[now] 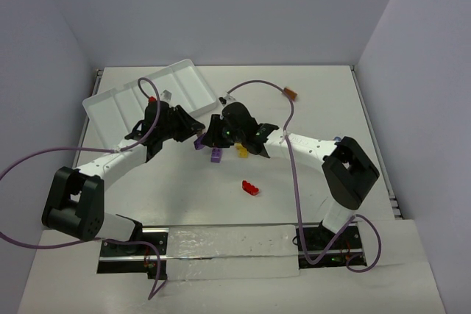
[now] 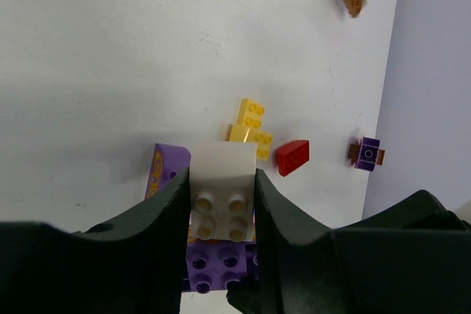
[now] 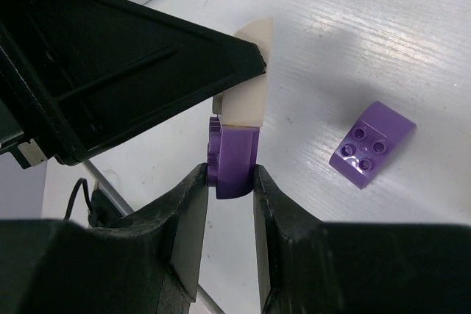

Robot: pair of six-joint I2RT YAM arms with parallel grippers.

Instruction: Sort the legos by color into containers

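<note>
No legible text, labels or numbers.

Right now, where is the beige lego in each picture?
Top external: cannot tell, it is hidden.
Left wrist: beige lego low centre, in the left gripper.
Right wrist: centre, above the right gripper.
Shared landmark: the purple lego stuck to it.

Overhead; wrists close (shared beige brick [image 2: 222, 182])

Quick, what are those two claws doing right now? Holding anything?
Left gripper: shut on the beige brick.
Right gripper: shut on the purple brick joined to it.
</note>
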